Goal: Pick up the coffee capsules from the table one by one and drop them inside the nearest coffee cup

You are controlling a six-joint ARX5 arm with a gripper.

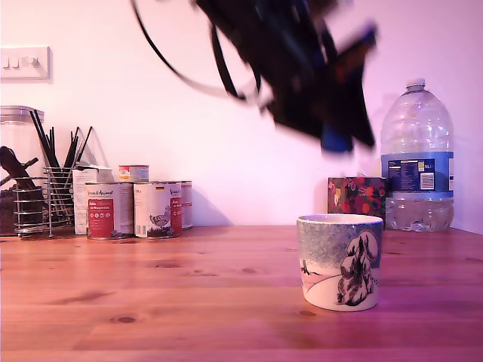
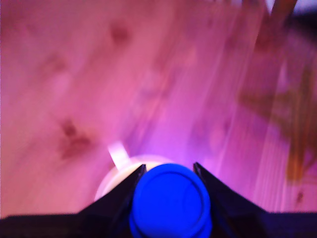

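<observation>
Tool jaws clenched on my blue coffee capsule, high above the coffee cup standing on the table, right of the tins.

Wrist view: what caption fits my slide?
Tool holding a blue coffee capsule above the coffee cup and wooden table.

Water bottle, labelled tins, wire utensil rack, wall switch, perhaps a floral box.
</observation>
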